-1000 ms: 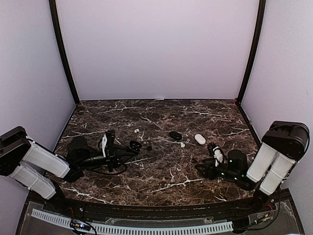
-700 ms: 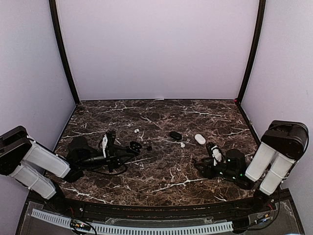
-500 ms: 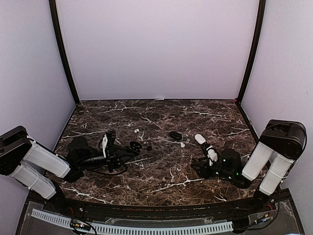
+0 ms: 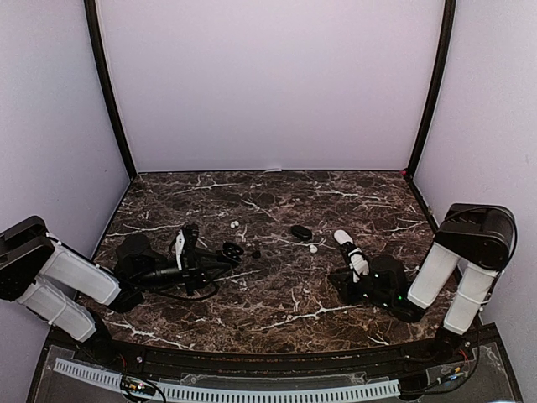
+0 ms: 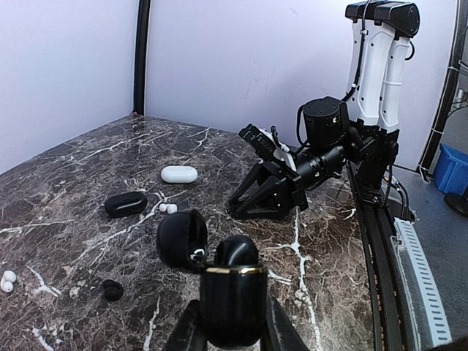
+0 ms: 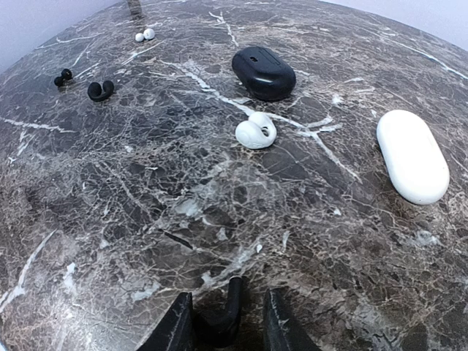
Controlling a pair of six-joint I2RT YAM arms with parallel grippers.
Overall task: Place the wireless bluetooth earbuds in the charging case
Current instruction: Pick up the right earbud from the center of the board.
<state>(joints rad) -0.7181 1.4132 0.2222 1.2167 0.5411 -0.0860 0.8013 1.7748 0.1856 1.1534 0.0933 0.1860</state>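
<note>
1. Left gripper is clenched on the open glossy black oval charging case. The case sits upright in the fingers with its lid swung back.
2. Right gripper is low over the dark marble tabletop. Its fingers flank a small black curved plastic earbud, which touches one finger and leaves a gap at the other. The bud is not clamped yet.
3. Loose on the marble ahead of the right gripper:
   - a white glossy earbud, just beside a closed black oval case;
   - a closed white oval case, off to the side.
4. Farther off and well apart from the cases:
   - a black C-shaped earbud;
   - a tiny black bud;
   - a small white bud.
</note>
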